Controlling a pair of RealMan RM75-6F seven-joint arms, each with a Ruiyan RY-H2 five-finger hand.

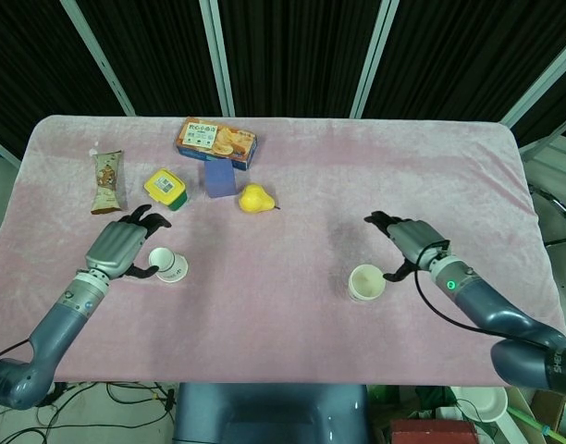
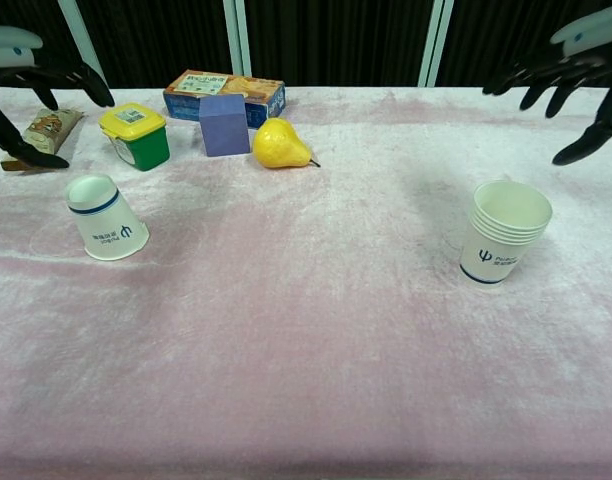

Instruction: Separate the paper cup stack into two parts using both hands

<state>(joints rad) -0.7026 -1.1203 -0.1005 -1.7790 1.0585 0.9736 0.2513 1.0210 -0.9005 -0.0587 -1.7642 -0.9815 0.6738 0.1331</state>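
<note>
Upright white paper cup stack [image 2: 506, 235] with a small blue logo stands apart from the upside-down single white blue-banded cup [image 2: 104, 216]; left hand [image 1: 122, 244] and right hand [image 1: 409, 240] hover spread, empty.

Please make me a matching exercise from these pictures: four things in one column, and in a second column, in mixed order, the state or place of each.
Things:
1. cup stack
2. single cup
3. pear
4. right hand

States or places:
A. upside down on the cloth, base up
B. raised above the table, fingers apart, holding nothing
C. standing with the mouth up, several rims showing
D. lying beside the purple block

Pairs: 1-C, 2-A, 3-D, 4-B
</note>
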